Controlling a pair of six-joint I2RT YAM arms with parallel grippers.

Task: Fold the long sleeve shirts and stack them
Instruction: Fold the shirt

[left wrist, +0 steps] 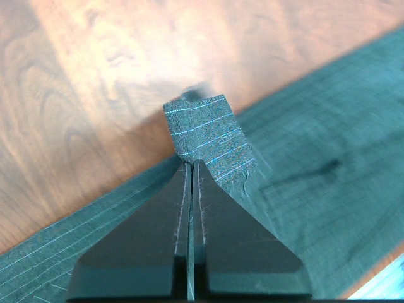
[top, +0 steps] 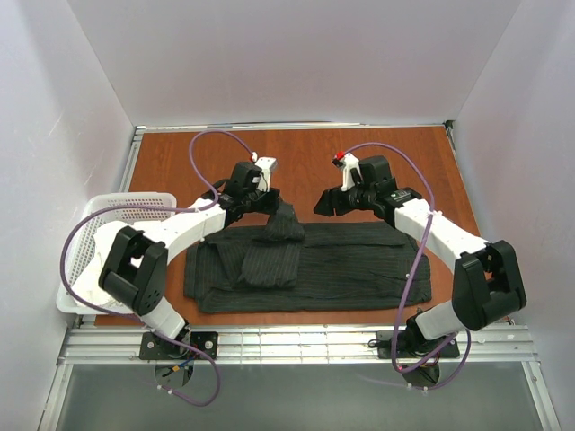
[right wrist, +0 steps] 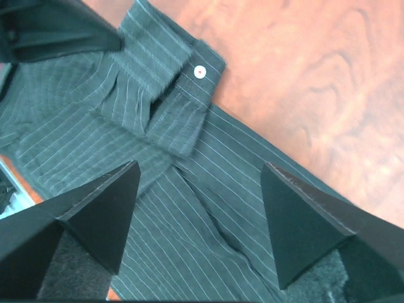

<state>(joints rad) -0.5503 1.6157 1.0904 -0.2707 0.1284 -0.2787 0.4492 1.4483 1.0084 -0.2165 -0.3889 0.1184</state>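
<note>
Shirt (top: 341, 265), left gripper (left wrist: 191, 165) pinching sleeve (left wrist: 202, 132) (cuff end)

long sleeve shirt (top: 350, 260): dark charcoal, pale pinstripes | state: partly folded, one cuff (top: 286, 218) lifted | place: spread flat along table's (top: 377, 162) near edge

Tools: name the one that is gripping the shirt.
The left tool, pinched shut on a raised fold of the pinstriped shirt. The right tool is wide open above the fabric, holding nothing.
</note>
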